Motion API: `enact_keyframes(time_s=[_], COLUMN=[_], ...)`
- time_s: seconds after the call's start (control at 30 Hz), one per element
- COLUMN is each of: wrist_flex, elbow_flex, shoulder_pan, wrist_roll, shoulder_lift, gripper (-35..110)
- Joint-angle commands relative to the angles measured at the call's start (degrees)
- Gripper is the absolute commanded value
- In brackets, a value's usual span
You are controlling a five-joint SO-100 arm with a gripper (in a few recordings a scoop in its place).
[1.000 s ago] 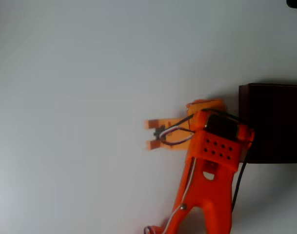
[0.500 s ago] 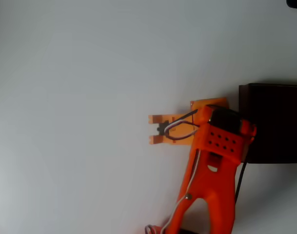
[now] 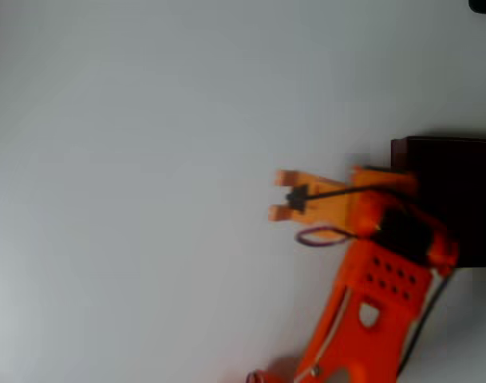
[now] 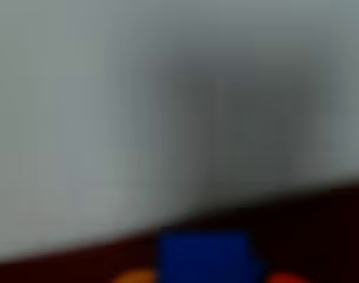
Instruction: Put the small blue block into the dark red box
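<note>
In the overhead view the pale table [image 3: 131, 159] lies bare across the left and middle; right of centre the orange gripper [image 3: 279, 194] points nearly straight down, the two prongs of its camera mount sticking out leftward with the small dark camera between them; whether the gripper clamps anything I cannot tell from this view; behind them the orange arm [image 3: 370, 311] slants down toward the bottom edge, a thin dark cable running along its top; at the far right the dark red box [image 3: 458, 171] sits against the picture's edge, the arm's body overlapping its left wall. In the wrist view, heavily blurred, grey surface takes up the upper part; a dark maroon band runs along the bottom; the small blue block [image 4: 206, 254] sits low at centre, with orange finger [image 4: 135, 276] patches at either side of it, so it appears gripped between them.
</note>
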Motion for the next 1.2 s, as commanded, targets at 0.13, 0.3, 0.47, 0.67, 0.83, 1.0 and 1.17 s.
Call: enact_keyframes(time_s=[0.13,0.3,0.47,0.67,0.83,1.0,1.17], wrist_flex=[2.20,1.32,2.99,5.89,7.65,8.26,8.17], elbow_flex=[-5.01,-11.87,-21.09,-24.08,-18.11,-6.68,8.17], shoulder_pan=[10.63,15.12,17.40,18.11,17.14,13.89,6.59], wrist_roll=[6.77,8.70,9.14,9.32,8.35,8.79,10.63], shoulder_lift=[8.70,-0.97,-15.38,-21.27,-9.58,8.53,29.18], gripper=[0,0,0,19,18,18,10])
